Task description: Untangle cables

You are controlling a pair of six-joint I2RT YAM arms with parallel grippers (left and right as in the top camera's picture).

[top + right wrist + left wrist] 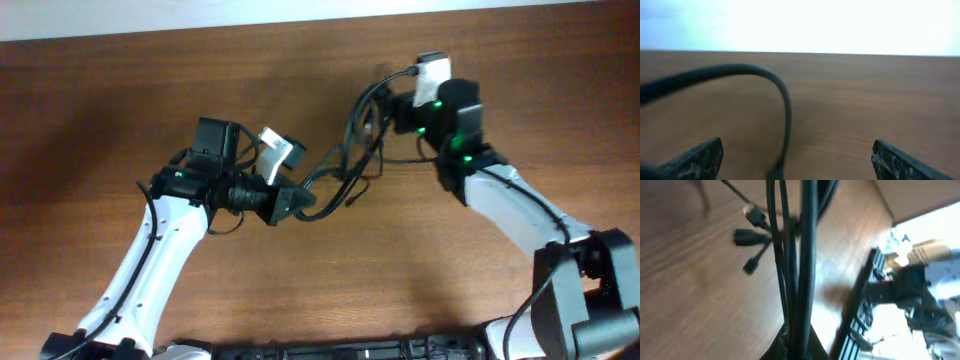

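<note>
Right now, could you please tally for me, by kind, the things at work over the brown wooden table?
Thin black flexible cables, counted as strands rising from the shut left gripper: 3
Small plug ends, left wrist view: 3
Two-finger grippers, the left one and the open right gripper: 2
Total: 8

Cables (345, 165) strung across centre bar passage; open table (90, 130) left, front.
</note>
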